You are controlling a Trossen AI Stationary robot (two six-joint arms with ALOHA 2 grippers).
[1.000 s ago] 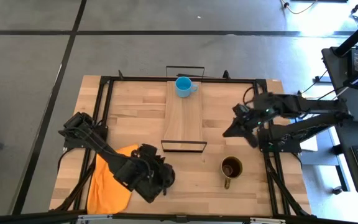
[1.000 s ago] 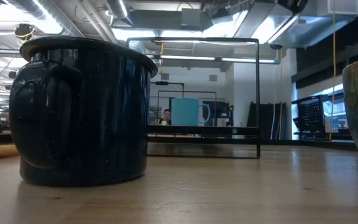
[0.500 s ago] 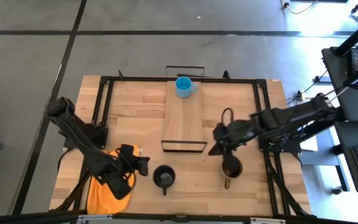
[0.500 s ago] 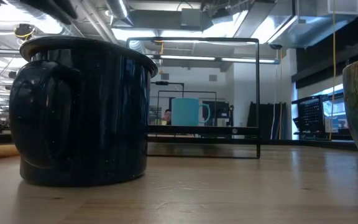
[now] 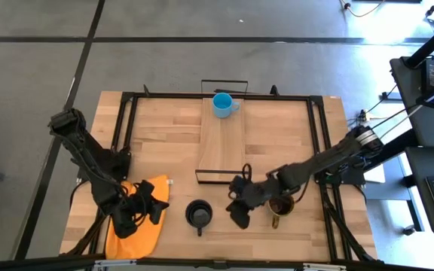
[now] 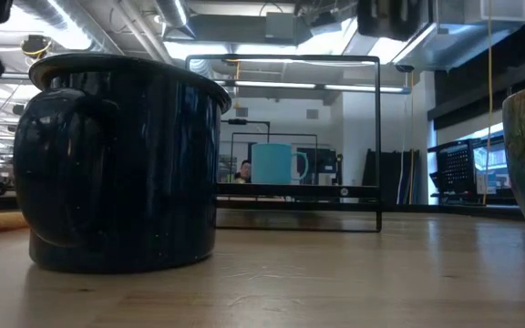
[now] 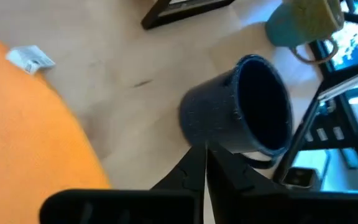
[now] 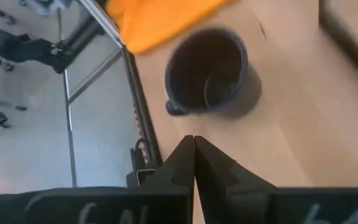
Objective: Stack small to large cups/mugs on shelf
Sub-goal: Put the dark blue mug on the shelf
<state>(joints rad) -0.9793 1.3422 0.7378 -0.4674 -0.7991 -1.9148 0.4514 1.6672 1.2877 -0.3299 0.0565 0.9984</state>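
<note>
Grey concrete floor surrounds the butcher-block table (image 5: pixel 164 128) in the high view. Taking that view as a clock face centred on the table, the shelf (image 5: pixel 223 143) runs from the middle toward 12 o'clock, a long pale plank with thin black wire frames at its ends. The light-blue cup (image 5: pixel 222 105) stands upright on the shelf's far end at 12 o'clock, handle toward 3 o'clock.

The black cup (image 5: pixel 198 214) stands upright on the tabletop at about 6 o'clock, off the shelf, near its close wire frame, handle pointing toward 6 o'clock. The olive-yellow cup (image 5: pixel 281 205) stands on the table at about 4 o'clock, dark inside showing, partly covered by the right arm.

An orange cloth (image 5: pixel 130 226) lies at 8 o'clock. The left gripper (image 5: pixel 154 209) hovers over the cloth's edge, just beside the black cup on its 9 o'clock side; its wrist view shows the two fingers (image 7: pixel 194 171) pressed together with nothing between them, tips aimed at the cup and not touching it.

The right gripper (image 5: pixel 237 213) sits between the black and olive-yellow cups, at about 5 o'clock, fingers (image 8: pixel 185 158) likewise closed tight on nothing and pointing at the black cup's open mouth.
</note>
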